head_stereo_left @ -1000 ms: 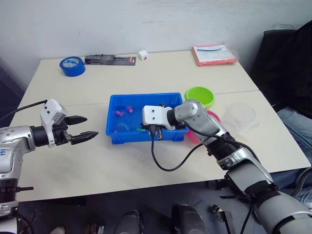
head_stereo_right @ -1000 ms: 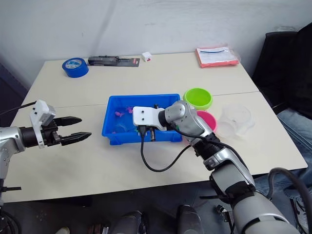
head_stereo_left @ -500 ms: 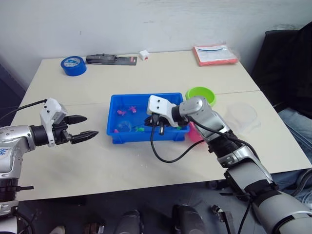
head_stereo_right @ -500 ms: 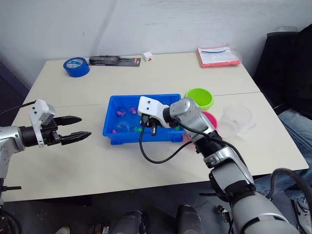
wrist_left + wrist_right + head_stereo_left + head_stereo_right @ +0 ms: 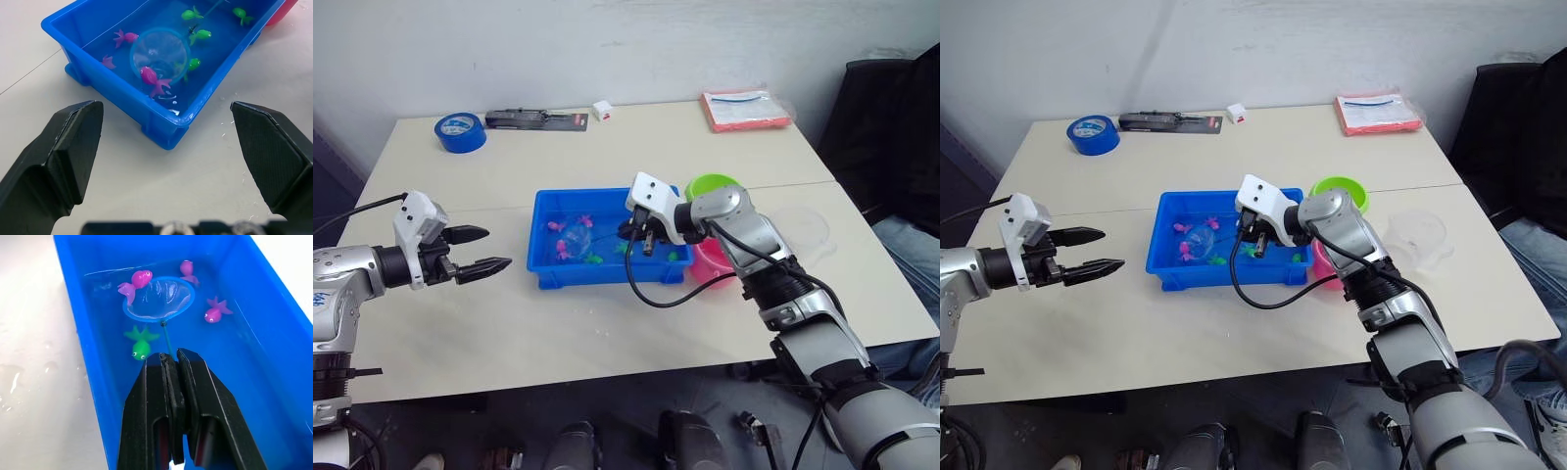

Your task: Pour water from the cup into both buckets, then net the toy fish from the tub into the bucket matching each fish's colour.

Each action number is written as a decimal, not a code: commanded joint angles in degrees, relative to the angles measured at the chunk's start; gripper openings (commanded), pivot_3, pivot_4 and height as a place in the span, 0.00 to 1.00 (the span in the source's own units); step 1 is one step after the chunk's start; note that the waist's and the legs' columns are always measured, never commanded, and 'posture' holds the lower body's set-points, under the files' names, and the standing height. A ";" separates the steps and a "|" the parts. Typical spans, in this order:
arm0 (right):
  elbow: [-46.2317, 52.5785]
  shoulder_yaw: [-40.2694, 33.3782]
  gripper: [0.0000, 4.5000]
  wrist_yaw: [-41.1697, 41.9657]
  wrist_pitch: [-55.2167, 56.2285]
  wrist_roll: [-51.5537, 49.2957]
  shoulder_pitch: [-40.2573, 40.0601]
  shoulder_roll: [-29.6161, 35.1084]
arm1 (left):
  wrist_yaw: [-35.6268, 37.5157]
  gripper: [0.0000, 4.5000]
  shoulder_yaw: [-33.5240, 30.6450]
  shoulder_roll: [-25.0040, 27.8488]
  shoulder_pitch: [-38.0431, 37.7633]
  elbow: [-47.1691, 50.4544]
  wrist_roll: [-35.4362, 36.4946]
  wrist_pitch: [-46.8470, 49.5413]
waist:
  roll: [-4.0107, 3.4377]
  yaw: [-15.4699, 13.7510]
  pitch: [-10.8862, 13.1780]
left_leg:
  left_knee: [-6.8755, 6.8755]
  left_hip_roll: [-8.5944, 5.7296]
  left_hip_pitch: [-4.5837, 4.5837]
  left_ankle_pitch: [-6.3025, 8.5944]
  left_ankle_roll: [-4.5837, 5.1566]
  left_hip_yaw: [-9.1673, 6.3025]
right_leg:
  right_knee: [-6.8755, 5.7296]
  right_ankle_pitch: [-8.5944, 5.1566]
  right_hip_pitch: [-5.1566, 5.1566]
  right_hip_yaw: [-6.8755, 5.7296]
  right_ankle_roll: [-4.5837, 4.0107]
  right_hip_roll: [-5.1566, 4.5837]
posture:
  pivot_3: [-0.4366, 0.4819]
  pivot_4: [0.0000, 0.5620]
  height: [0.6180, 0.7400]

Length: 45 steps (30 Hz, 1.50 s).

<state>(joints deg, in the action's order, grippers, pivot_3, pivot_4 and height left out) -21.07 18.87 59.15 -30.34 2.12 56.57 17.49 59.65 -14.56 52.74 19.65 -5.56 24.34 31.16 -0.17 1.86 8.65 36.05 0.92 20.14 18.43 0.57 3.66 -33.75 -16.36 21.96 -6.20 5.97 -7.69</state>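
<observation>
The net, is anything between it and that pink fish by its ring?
Nothing visible. The net, held by the right gripper, sits in the tub, and the pink fish lies right against its rim; the others float apart.

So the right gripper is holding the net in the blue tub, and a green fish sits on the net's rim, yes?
Not quite: the fish on the net's rim is pink, not green, as the right wrist view shows. The rest holds: the right gripper is shut on the net's handle, with the ring down in the blue tub.
</observation>
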 commanded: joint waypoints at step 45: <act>44.00 -34.87 0.17 -8.62 -29.46 -30.95 -26.49 24.02 | 9.48 1.00 12.21 -7.90 20.19 -7.52 -0.79 -4.81 | -0.26 -2.81 -0.10 | -0.05 -0.06 0.00 0.03 0.18 -0.06 | 0.71 0.22 -0.42 -0.34 0.14 0.08 | 0.48 0.27 0.98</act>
<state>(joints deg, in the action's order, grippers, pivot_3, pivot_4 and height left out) 18.57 -11.12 50.89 -58.66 -26.14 30.69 39.99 68.43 -2.54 45.03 38.36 -12.35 24.11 27.57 -0.43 -0.95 8.55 35.99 0.87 20.13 18.46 0.76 3.66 -32.98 -16.13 21.55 -6.62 6.14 -7.57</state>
